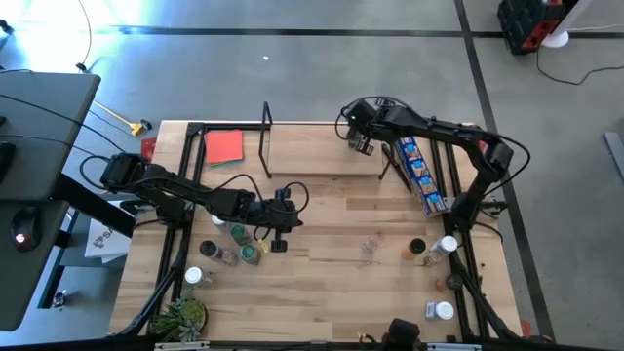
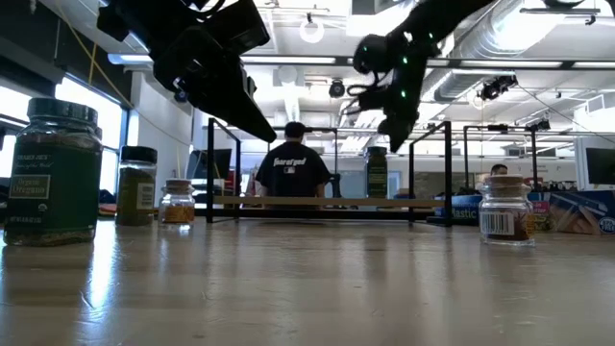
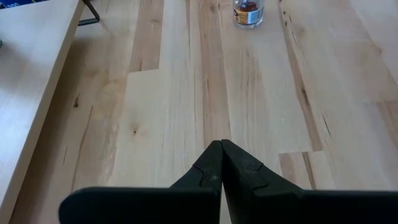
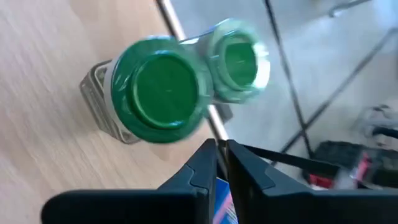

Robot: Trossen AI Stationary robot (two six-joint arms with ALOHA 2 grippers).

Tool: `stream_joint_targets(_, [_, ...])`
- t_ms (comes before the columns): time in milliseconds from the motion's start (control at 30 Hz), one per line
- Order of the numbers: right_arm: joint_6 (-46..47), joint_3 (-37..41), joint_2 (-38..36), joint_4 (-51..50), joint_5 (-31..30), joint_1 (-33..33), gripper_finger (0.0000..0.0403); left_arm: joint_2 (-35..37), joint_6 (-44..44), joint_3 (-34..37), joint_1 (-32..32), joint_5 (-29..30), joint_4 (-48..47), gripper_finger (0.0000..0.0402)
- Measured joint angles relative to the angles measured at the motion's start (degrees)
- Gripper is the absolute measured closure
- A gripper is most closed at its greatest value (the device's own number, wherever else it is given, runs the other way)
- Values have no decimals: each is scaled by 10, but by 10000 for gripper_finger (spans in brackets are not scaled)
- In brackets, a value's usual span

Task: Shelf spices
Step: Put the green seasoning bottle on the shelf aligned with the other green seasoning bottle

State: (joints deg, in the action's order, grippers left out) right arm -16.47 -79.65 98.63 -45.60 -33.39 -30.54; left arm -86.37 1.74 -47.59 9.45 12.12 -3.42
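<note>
The shelf [image 1: 312,156] is a light wooden board with black end frames along the table's far side. Two green-capped spice jars [image 4: 165,87] [image 4: 239,59] stand side by side on it by the black rail at its far edge. My right gripper [image 4: 221,144] hangs shut just above them [image 1: 363,146], touching nothing. My left gripper [image 3: 221,144] is shut and empty above the bare table middle [image 1: 280,242]. Several more spice jars stand on the table at the left [image 1: 239,249] and right [image 1: 434,249], and one in the middle [image 1: 369,246].
A blue snack package [image 1: 421,175] lies at the shelf's right end and a red card [image 1: 224,146] at its left end. A small plant [image 1: 180,317] stands at the near left corner. People show in the room beyond the table [image 2: 293,168].
</note>
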Motion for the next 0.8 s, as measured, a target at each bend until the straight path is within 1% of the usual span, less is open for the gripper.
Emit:
stream_joint_targets(67, [14, -28, 0, -43, -9, 15, 373, 0, 0, 0, 0, 0, -7, 402])
stream_joint_targets(133, [21, -49, -1, -88, 14, 30, 373, 0, 0, 0, 0, 3, -16, 401])
stream_joint_targets(200, [21, -59, -1, -136, 69, 45, 373, 0, 0, 0, 0, 7, -28, 402])
stream_joint_targets(267, [21, -55, -1, -168, 140, 55, 373, 0, 0, 0, -1, 11, -35, 401])
stream_joint_targets(333, [25, -36, -1, -150, 205, 62, 373, 0, 0, 0, -1, 15, -35, 402])
stream_joint_targets(367, [25, -20, -1, -126, 218, 65, 373, 0, 3, 0, -1, 17, -35, 402])
stream_joint_targets(467, [24, 32, -1, -33, 213, 67, 373, 0, 9, 0, -1, 21, -38, 402])
stream_joint_targets(567, [26, 75, 0, 45, 210, 57, 373, 0, 18, 0, 0, 35, -70, 402])
stream_joint_targets(700, [31, 97, 0, 91, 184, 40, 373, 0, 4, 0, -1, 63, -116, 402])
stream_joint_targets(800, [30, 101, 0, 103, 175, 26, 373, 0, 3, 0, -1, 77, -128, 402])
